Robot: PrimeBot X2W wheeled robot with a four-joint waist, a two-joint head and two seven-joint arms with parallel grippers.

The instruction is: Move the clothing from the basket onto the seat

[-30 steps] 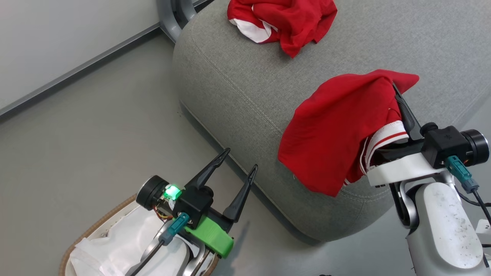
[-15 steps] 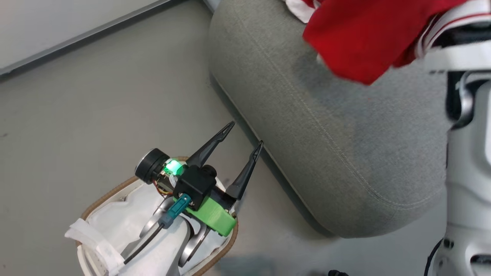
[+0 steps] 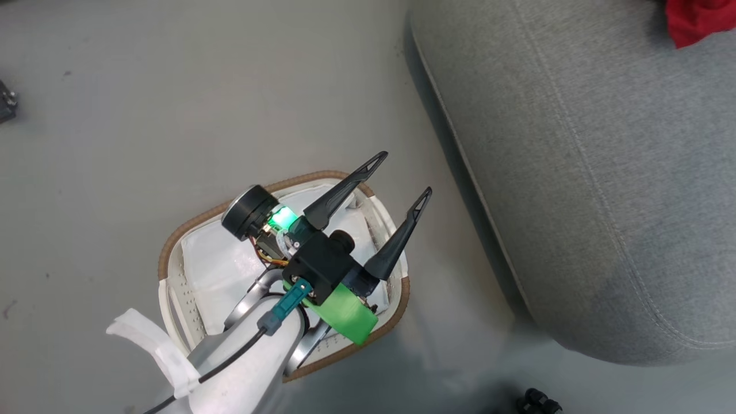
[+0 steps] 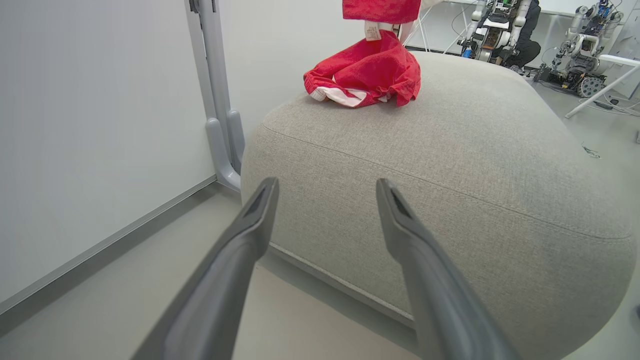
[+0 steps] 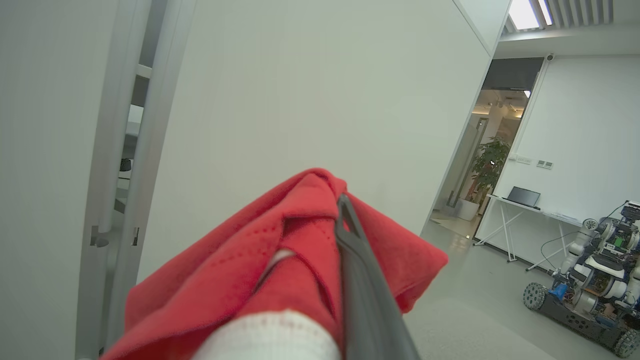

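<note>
Left gripper hangs above the basket, fingers spread wide, nothing between them. The basket stands on the floor just beside the seat, not touching it; its white liner is visible inside. The left wrist view looks across at the seat's rounded side: one crumpled red heap with white trim lies on top of the seat, near its far edge. A grey post rises by the wall at the seat's far-left corner. Right gripper is pinching a red garment; the cloth drapes over the fingers, with one dark finger exposed and the other mostly covered. In the left wrist view a red piece with a small dangling label hangs in the air above the seat, directly over the heap. The head view catches a scrap of red at the seat's far right. Other robots stand well beyond the seat.
</note>
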